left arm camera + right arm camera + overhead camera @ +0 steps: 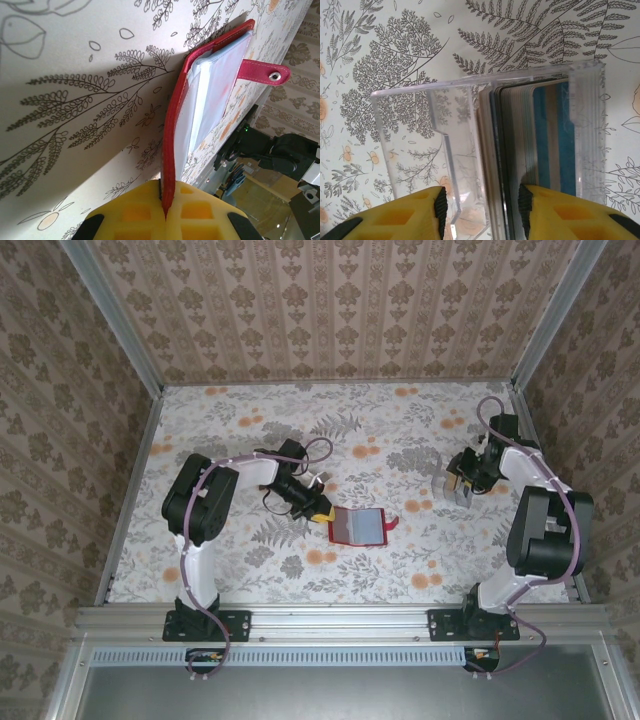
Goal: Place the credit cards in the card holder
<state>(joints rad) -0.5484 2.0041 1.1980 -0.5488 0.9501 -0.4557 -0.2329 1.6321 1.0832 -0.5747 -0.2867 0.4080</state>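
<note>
The card holder [358, 525] is a red wallet lying open near the table's middle, grey see-through pockets up. My left gripper [318, 502] is shut on its left edge. In the left wrist view the yellow fingers [135, 212] pinch the red cover [170, 150], and the wallet's strap with a snap [265, 72] sticks out to the right. My right gripper [461, 487] hangs at the right side over a clear plastic box [420, 125]. The credit cards [565, 135] stand on edge in that box, blue among them. The right gripper [481, 215] is open and straddles the near cards' edges.
Metal frame rails [330, 620] run along the table's near edge, with patterned walls on the other three sides. The right arm's base [445, 625] rises near the right edge. Bare floral tablecloth [300, 420] lies behind the wallet.
</note>
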